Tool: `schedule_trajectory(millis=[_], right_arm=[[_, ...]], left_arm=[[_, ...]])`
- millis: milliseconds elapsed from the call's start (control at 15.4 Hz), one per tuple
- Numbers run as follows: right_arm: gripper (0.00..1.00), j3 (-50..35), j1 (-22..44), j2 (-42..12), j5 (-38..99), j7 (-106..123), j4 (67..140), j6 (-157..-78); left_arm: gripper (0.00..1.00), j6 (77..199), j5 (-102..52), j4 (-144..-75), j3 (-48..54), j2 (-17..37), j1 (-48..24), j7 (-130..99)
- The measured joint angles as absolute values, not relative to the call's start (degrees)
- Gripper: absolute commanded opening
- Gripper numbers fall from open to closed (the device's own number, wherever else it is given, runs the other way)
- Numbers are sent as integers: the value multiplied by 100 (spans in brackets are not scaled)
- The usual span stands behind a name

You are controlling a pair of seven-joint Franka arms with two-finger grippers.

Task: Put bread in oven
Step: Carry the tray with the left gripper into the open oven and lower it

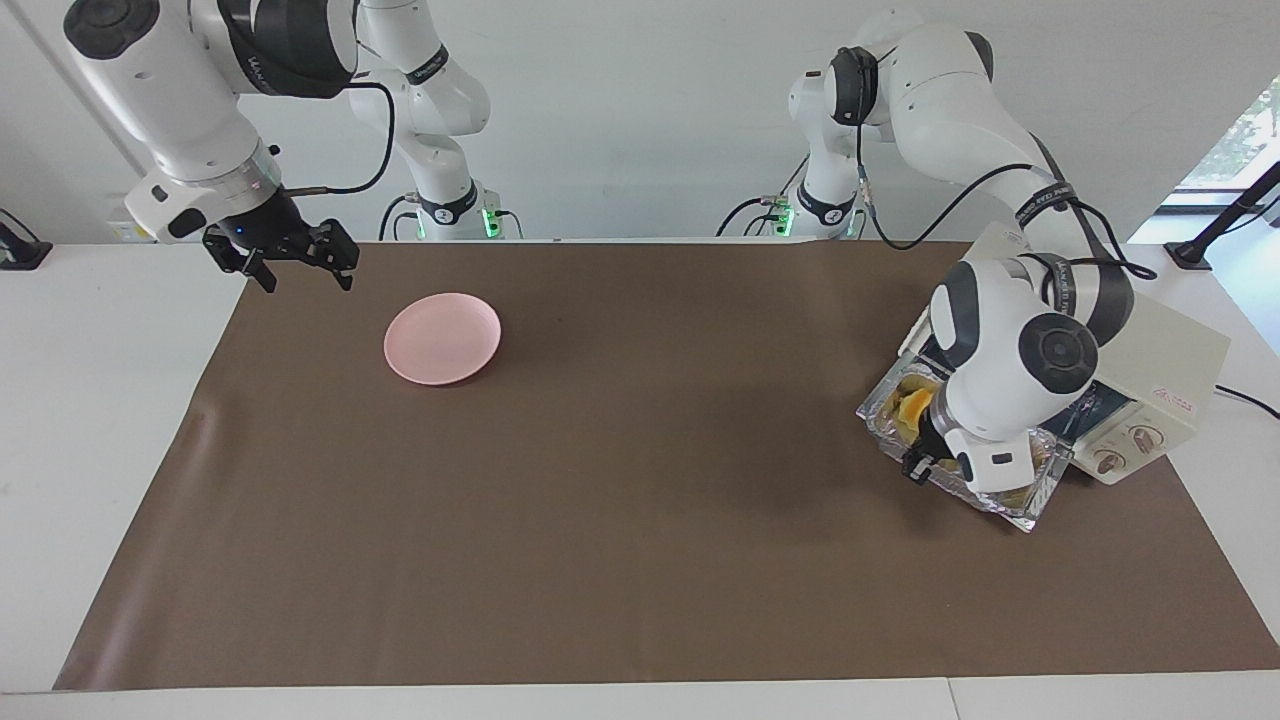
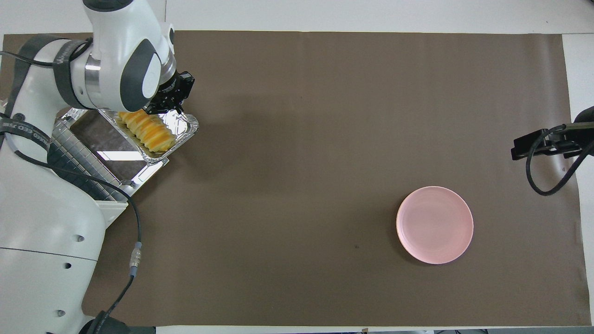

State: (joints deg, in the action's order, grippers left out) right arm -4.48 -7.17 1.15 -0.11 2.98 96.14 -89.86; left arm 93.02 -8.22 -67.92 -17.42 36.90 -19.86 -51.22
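The bread (image 2: 146,131) (image 1: 912,403), a ridged golden-yellow loaf, lies in a crinkled foil tray (image 2: 184,124). My left gripper (image 2: 171,103) (image 1: 922,458) is shut on that tray's rim and holds it over the oven's open drop-down door (image 2: 113,157) (image 1: 1015,505). The cream-white oven (image 1: 1170,345) stands at the left arm's end of the table, largely covered by the left arm. Whether the tray touches the door I cannot tell. My right gripper (image 1: 296,268) (image 2: 519,149) waits open and empty above the table edge at the right arm's end.
A round pink plate (image 1: 442,337) (image 2: 435,225) sits on the brown mat toward the right arm's end, near the robots. The oven's wire rack (image 2: 76,169) shows inside the open front. A power cord (image 1: 1245,398) runs off from the oven.
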Motion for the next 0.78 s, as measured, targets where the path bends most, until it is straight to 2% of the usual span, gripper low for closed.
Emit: schedule_trajectory(millis=[456,781], right_arm=[[100,-448,-717,115,-11,298,9614,-8986],[100,-448,-717,115,-11,298,9614,-8986]], left_arm=[[0,9031,-822,-7008,-1811,3546,-1571,-5142],[0,8999,-718,-7708,-1847,3110,-1399,-4960]])
